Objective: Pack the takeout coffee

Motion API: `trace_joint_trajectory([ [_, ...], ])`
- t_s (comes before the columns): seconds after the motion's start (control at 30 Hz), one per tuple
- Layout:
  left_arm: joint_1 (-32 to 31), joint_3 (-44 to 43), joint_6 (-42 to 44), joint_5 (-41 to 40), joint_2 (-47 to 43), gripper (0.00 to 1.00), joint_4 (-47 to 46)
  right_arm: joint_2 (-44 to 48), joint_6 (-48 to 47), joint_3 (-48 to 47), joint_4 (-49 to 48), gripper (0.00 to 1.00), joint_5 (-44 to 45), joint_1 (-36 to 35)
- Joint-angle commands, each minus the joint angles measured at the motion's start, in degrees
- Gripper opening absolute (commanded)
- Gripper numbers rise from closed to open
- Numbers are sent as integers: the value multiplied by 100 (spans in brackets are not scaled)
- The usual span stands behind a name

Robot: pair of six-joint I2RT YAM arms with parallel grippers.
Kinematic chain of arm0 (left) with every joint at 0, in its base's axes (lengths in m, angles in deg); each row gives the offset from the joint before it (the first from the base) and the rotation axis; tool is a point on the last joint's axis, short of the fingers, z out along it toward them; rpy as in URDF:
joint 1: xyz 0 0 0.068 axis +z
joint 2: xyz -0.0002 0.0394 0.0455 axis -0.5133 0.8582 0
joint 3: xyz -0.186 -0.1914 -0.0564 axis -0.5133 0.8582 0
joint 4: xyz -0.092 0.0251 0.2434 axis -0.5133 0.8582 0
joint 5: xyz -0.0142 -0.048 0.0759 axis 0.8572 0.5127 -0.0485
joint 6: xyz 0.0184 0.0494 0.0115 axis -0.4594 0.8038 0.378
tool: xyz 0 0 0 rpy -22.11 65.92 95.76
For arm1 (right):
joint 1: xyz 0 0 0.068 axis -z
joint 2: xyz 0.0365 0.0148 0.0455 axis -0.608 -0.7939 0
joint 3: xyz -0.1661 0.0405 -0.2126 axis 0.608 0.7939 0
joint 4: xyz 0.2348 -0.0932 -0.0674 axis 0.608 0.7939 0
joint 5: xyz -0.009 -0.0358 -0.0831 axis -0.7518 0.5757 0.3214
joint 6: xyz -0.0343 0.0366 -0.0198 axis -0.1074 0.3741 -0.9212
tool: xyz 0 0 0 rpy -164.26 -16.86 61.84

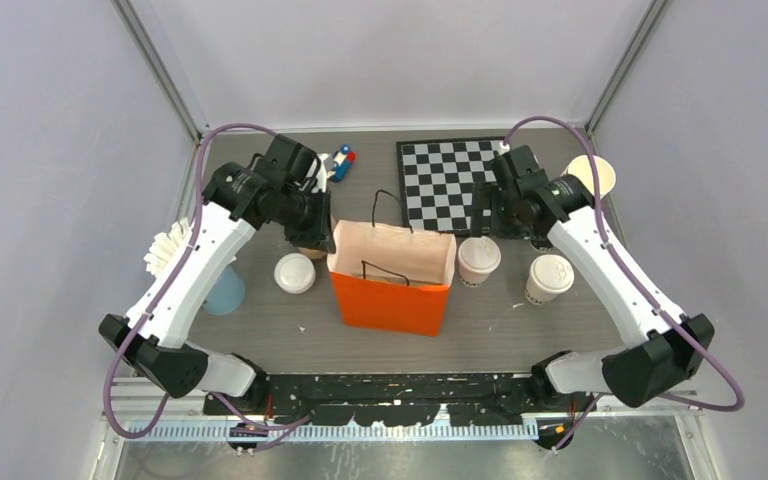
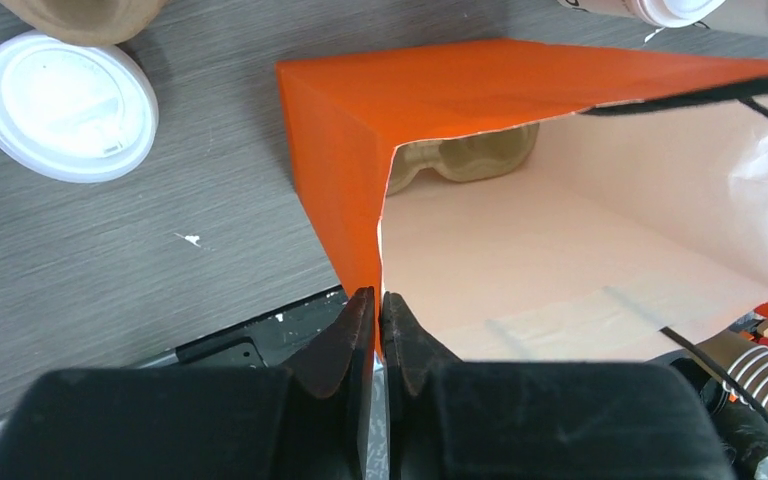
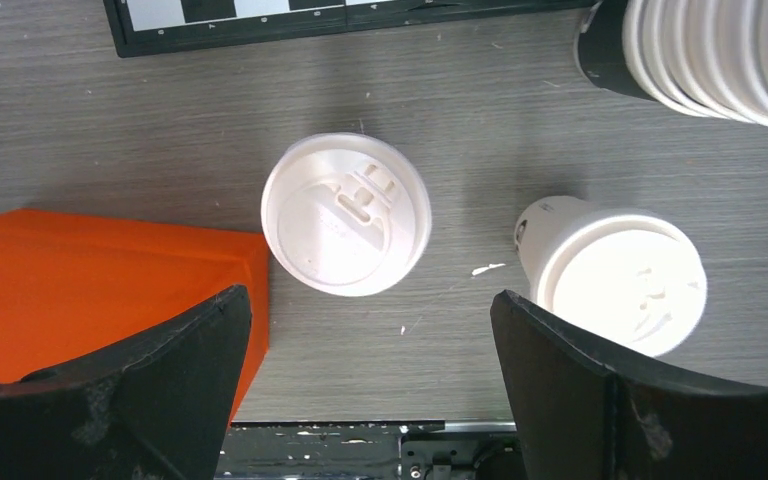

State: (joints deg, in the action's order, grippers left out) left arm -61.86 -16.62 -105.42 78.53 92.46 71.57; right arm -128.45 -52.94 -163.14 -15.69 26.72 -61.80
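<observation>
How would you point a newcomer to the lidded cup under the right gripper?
Find the orange bag mid-table. On its right-arm side stand two white lidded cups. The target cup is the one closest to the bag; its neighbour stands farther out.

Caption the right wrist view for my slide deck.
Open right gripper poised above a lidded coffee cup beside the orange bag, second lidded cup alongside.

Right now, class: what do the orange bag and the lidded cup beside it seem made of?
Orange bag: probably paper, matte, with sharp folded creases and pale inside. Lidded cup: body likely matte white paper; its lid looks like moulded plastic, slightly glossy, with a raised sip detail.
</observation>
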Motion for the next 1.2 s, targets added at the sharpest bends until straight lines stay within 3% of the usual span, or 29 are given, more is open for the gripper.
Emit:
trace_joint_trajectory([
  [0.0, 26, -95, 46, 158, -230, 9, 102, -235, -80, -5, -501, 94, -359, 68],
  [0.1, 26, -159, 27, 133, -240, 10, 219, -398, -64, 24, -549, 94, -377, 64],
  [0.3, 25, -154, -204, 275, -323, 24, 105, -572, -165, 381, -1000, 94, -391, 72],
  [0.37, 23, -167, -244, 286, -330, 36, 106, -682, -273, 384, -1049, 94, -417, 74],
  [0.57, 23, -230, -225, 218, -305, 94, 227, -805, -490, 513, -1058, 95, -372, 79],
  [0.6, 22, -264, -205, 185, -294, 99, 265, -826, -503, 531, -1067, 95, -397, 81],
  [0.93, 31, -388, -133, -352, -417, 100, 459, -930, -433, 596, -932, 92, -654, 82],
  [1.17, 100, -335, -94, -253, -473, 100, 392, -861, -457, 764, -873, 91, -541, 81],
])
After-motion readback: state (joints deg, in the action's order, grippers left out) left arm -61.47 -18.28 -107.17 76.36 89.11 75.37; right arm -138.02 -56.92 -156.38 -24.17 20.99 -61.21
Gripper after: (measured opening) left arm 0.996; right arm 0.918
